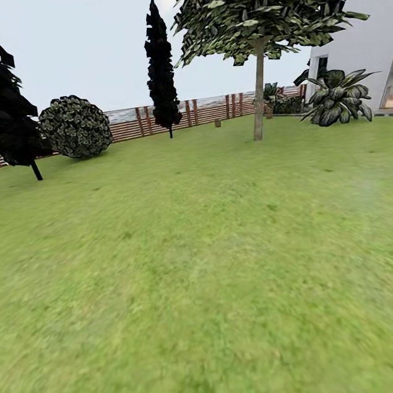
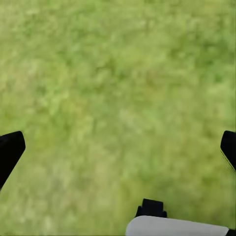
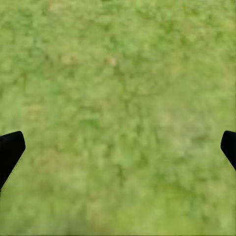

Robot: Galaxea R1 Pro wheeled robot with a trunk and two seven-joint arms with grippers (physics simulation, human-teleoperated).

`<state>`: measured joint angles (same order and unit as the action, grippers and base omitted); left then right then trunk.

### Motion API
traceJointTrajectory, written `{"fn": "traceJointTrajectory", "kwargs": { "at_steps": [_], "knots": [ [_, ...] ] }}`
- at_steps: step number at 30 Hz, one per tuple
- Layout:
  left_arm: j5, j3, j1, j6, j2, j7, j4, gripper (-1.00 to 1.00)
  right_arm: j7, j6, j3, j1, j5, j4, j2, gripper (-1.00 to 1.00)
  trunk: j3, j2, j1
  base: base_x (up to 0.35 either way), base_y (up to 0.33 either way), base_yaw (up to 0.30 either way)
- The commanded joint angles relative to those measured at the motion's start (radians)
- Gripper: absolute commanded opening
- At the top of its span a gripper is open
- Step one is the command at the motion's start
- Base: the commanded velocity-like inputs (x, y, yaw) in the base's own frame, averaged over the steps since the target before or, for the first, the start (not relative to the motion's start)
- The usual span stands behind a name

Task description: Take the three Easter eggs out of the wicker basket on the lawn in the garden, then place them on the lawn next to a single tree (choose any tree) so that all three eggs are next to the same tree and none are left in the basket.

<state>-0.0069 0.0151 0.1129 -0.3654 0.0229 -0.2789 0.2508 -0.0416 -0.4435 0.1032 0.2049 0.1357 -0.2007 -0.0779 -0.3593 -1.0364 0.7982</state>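
Head view: mottled green lawn [image 1: 207, 270]; grey-trunked tree [image 1: 259, 88], broad crown.

I am looking out under a pale, overcast sky [image 1: 87, 43] at a brown slatted fence [image 1: 130, 123] behind two dark cypresses [image 1: 160, 70] and a round shrub [image 1: 76, 126], with a spiky plant [image 1: 337, 98] and a white house [image 1: 365, 41] at the right.
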Motion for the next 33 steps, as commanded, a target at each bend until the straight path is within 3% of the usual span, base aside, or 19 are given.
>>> {"fn": "traceJointTrajectory", "kwargs": {
  "at_steps": [1, 33],
  "knots": [
    [-0.001, 0.002, 0.001, -0.003, 0.000, -0.005, -0.001, 1.00, -0.004, -0.003, 0.009, 0.001, 0.009, 0.001, 0.000, 1.00, -0.001, -0.001, 0.001, 0.335, 0.000, 0.000],
    [0.000, 0.002, 0.001, -0.003, 0.001, 0.001, -0.001, 1.00, -0.003, -0.003, 0.010, 0.001, 0.009, 0.001, 0.000, 1.00, -0.001, -0.001, 0.001, 0.335, 0.000, 0.000]
  ]
}}
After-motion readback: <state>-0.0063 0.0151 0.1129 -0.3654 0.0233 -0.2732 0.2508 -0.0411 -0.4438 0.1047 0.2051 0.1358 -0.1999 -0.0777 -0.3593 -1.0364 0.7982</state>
